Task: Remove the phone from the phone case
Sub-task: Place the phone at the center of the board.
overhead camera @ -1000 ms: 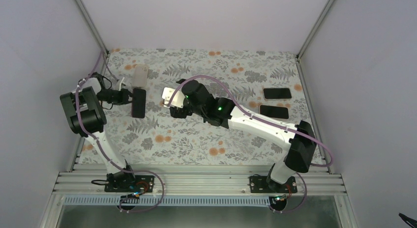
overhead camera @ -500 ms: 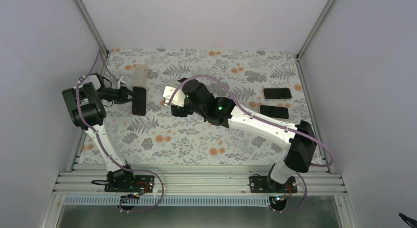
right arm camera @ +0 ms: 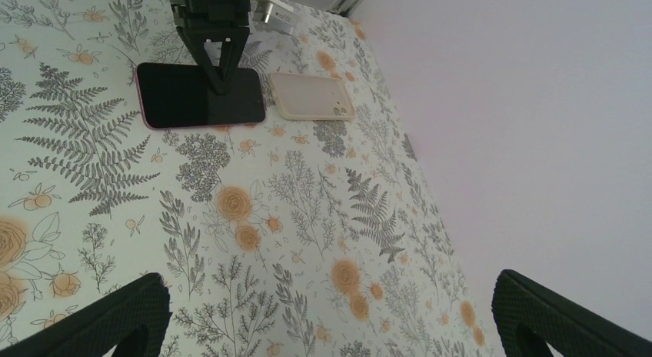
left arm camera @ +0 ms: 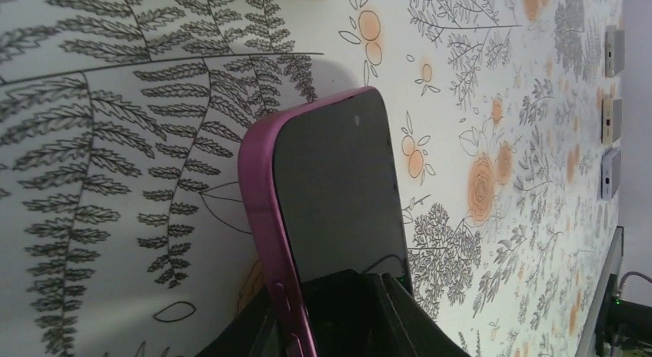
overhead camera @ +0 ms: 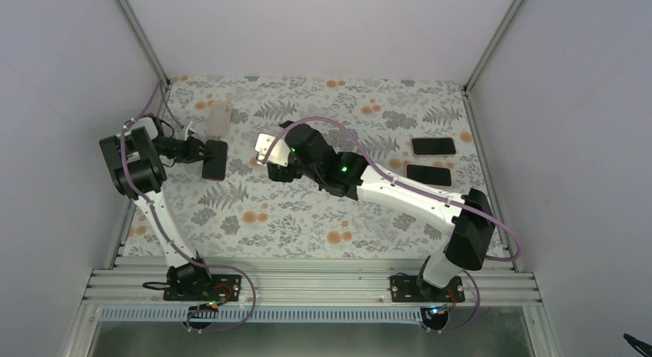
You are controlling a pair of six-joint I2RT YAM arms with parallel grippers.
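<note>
Top external view: spotted dark-screened phone [overhead camera: 215, 158] with magenta frame, flat and screen-up on fern-and-flower printed tabletop [overhead camera: 307, 218], far-left area. Found left tool [overhead camera: 204, 151] at its left side, black fingertips close together at the screen; could not tell whether clamped or slack. Noted pale beige rounded-rectangle slab [overhead camera: 219, 116] just beyond, apart. Logged right tool [right arm camera: 330, 315] spread wide, empty, above mid-tabletop. Marked glossy black phone [overhead camera: 433, 146] and second black phone [overhead camera: 428, 175] well off right.

The table [overhead camera: 307, 218] is printed all over with grey ferns and orange flowers on white. Plain pale walls [overhead camera: 323, 26] (faintly lilac) rise beyond the right fingers [right arm camera: 100, 320], with aluminium posts [overhead camera: 489, 35] at the corners.
</note>
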